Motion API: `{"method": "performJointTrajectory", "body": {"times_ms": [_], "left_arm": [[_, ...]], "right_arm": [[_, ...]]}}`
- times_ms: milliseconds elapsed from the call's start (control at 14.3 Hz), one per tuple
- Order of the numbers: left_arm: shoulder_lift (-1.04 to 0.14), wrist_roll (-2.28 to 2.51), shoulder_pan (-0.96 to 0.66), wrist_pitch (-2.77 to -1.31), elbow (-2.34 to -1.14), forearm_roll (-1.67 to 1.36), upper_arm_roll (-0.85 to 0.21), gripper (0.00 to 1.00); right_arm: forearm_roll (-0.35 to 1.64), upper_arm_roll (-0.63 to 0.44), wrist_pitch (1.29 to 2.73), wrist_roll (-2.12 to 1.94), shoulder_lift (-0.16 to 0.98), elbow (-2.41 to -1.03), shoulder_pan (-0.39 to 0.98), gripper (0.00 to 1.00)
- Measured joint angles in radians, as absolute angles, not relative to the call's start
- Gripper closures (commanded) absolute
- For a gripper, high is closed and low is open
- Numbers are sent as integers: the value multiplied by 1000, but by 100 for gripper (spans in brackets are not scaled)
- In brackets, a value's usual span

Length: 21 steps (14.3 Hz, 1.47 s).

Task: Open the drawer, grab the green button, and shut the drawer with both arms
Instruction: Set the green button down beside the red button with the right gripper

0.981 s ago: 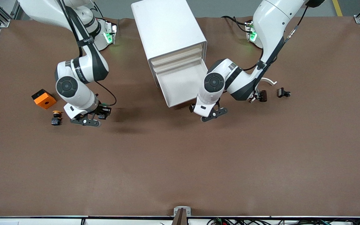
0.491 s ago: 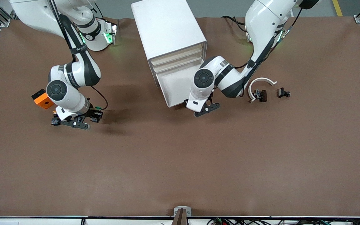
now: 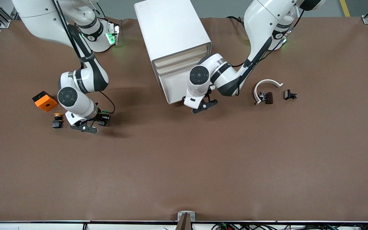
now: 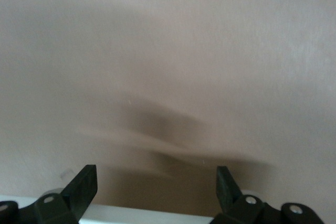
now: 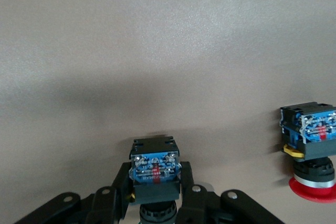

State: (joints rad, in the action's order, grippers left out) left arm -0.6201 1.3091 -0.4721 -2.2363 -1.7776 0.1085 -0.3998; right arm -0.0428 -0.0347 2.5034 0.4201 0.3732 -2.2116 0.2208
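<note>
The drawer (image 3: 174,84) stands pulled out from the bottom of the white cabinet (image 3: 171,28), and what shows of its tray is bare. My left gripper (image 3: 200,107) is open at the drawer's front, at the corner toward the left arm's end. In the left wrist view its fingers (image 4: 79,187) stand wide apart over a white edge (image 4: 131,214). My right gripper (image 3: 86,127) hangs low over the table toward the right arm's end. It is shut on the button (image 5: 155,169), whose black-blue body points outward. The button's cap shows behind the fingers.
A second button (image 3: 57,120) with a red cap (image 5: 312,190) stands on the table close to my right gripper. An orange block (image 3: 45,101) lies just past it. A white curved piece (image 3: 266,83) and two small dark parts (image 3: 268,97) (image 3: 289,94) lie toward the left arm's end.
My left gripper moved sideways to the drawer's front corner, and the drawer front now sits slightly closer to the cabinet. My right gripper swung toward the orange block and partly back, still holding the button.
</note>
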Motion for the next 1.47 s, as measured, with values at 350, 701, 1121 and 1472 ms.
{"method": "performJointTrajectory", "body": {"times_ms": [350,701,1121,1472], "left_arm": [[-635,1396,-473,-2236,-1777,94,-449,0],[-642,1404,-473,-2227,-1776,13,-472,0],[-661,1412,-474,-2200,-1765,-111,-496,0],[-672,1412,-474,-2167,-1750,-195,-507,0]], "right_arm": [[-43,-35,2504,420,390,-2212,221,100],[-43,-35,2505,421,396,-2212,221,56],[-43,-40,2504,422,396,-2195,217,0],[-43,-42,2236,422,376,-2021,210,0]]}}
